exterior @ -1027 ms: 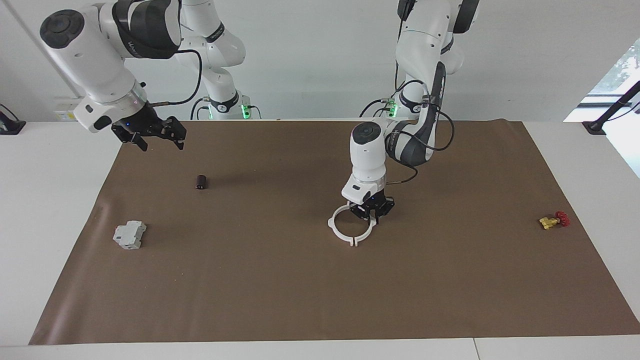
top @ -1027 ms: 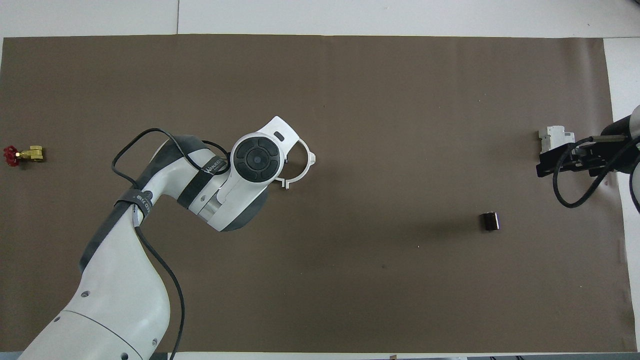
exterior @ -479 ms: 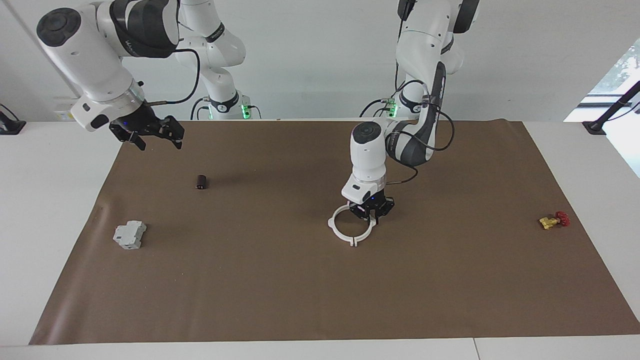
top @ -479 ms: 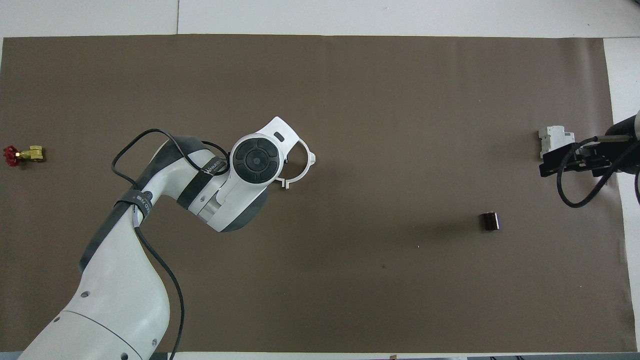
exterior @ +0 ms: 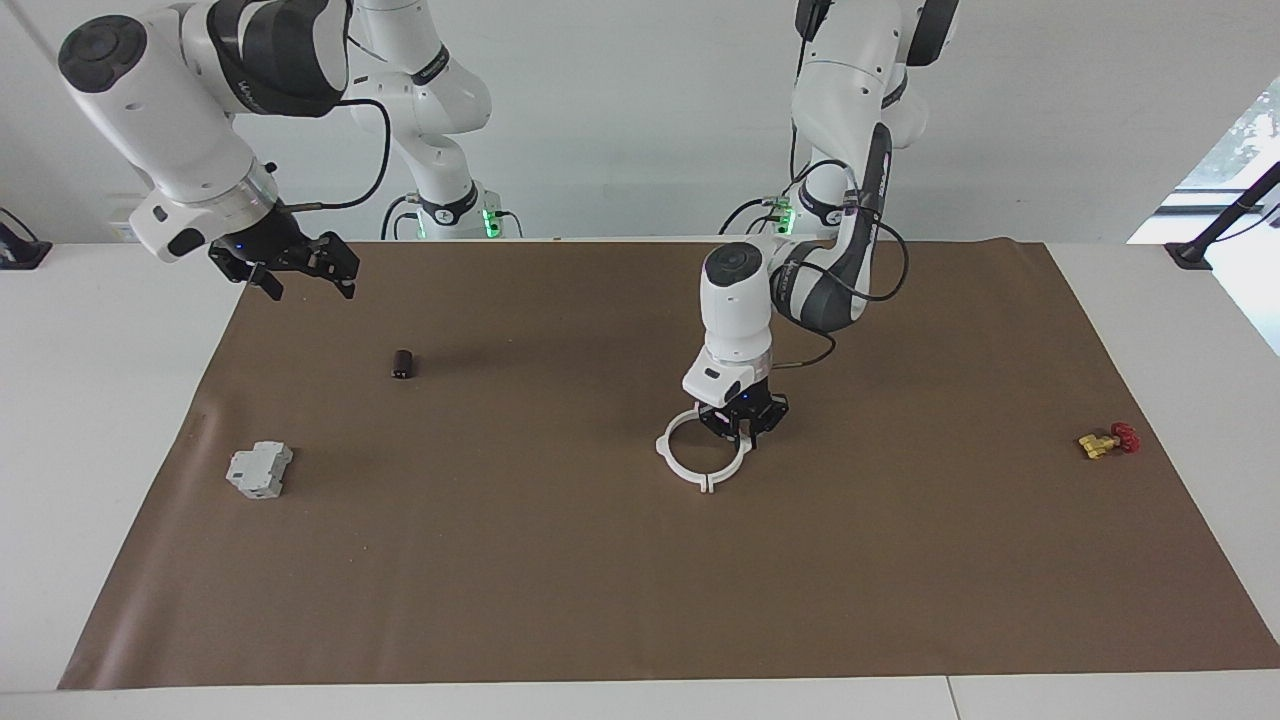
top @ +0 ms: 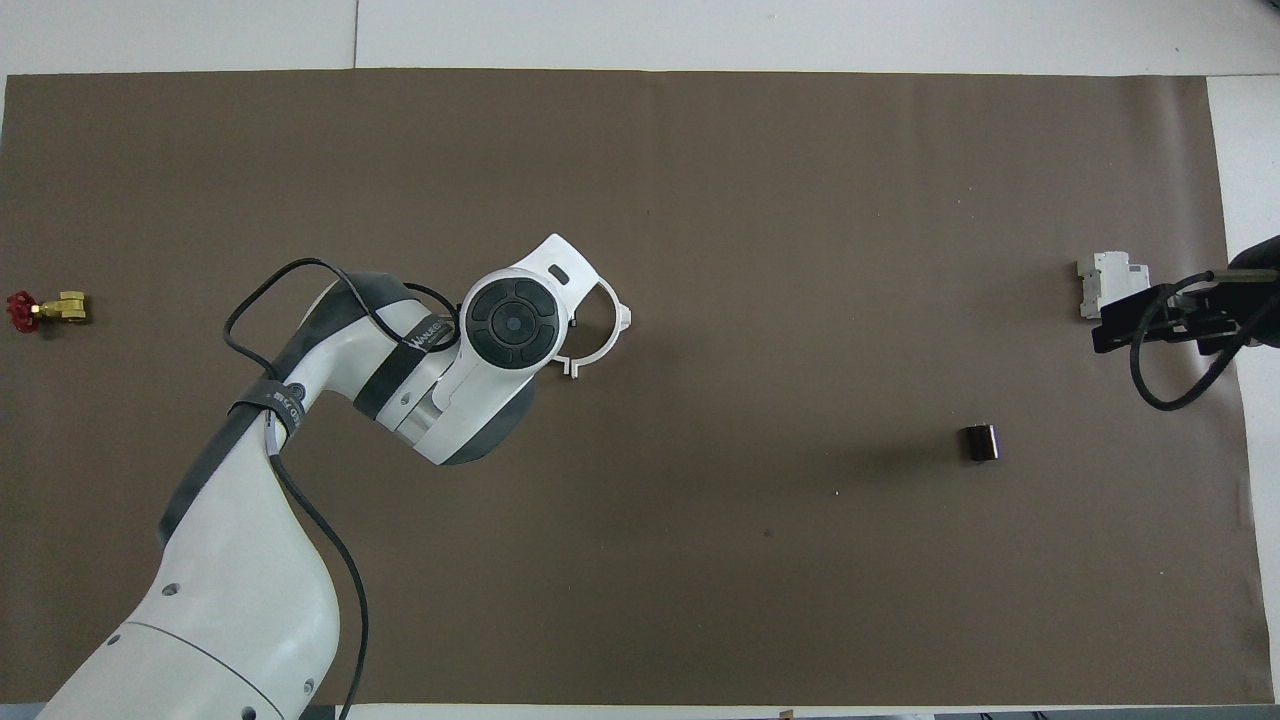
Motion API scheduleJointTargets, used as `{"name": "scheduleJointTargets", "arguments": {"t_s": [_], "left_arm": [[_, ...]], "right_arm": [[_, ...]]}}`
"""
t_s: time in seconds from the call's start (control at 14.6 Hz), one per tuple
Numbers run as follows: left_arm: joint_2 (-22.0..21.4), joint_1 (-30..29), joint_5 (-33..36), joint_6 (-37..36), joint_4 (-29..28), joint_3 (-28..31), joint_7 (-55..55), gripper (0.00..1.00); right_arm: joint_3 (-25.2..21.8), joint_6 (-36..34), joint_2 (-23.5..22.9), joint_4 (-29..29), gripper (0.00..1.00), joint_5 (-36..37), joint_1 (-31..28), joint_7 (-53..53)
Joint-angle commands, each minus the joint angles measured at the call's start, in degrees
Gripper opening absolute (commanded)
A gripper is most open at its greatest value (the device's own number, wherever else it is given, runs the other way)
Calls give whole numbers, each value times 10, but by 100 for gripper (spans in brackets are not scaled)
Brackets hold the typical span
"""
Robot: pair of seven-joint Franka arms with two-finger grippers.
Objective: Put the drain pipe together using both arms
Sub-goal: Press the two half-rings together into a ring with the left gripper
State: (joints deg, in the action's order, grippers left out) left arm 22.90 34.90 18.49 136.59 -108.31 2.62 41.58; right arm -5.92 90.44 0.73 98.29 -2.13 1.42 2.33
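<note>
The drain pipe [exterior: 668, 452] lies on the brown mat [exterior: 600, 600] as one flat white ring, its two arcs joined, with small tabs at the seams. My left gripper [exterior: 742, 428] is down on the ring's rim on the side toward the left arm's end and is shut on it. In the overhead view the left arm's wrist hides the gripper and half of the ring [top: 609, 338]. My right gripper [exterior: 310, 287] is open and empty, raised over the mat's edge at the right arm's end. It also shows in the overhead view [top: 1160, 320].
A grey boxy block [exterior: 260, 470] [top: 1105, 283] and a small dark cylinder [exterior: 402, 364] [top: 980, 442] lie toward the right arm's end. A brass valve with a red handle [exterior: 1105, 440] [top: 45, 310] lies toward the left arm's end.
My right gripper has drifted a little outward toward the right arm's end of the table, still open. The left gripper and the ring have not moved.
</note>
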Motion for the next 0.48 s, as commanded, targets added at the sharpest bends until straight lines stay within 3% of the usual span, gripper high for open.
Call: {"name": "scheduleJointTargets", "arguments": {"t_s": [0.0,0.27,0.34,0.41], "left_arm": [[-2,22,-1,25,-33,0,12,0],[-3,22,-1,25,-37,0,13,0],[-3,22,-1,25,-37,0,13,15],[-3,22,-1,25,-37,0,12,45]], "right_arm": [[5,-3,9,9,100,9,-8,9],[5,0,8,9,100,9,-8,9],[5,0,8,9,100,9,-8,9],[5,3,8,9,100,9,-8,9]]}}
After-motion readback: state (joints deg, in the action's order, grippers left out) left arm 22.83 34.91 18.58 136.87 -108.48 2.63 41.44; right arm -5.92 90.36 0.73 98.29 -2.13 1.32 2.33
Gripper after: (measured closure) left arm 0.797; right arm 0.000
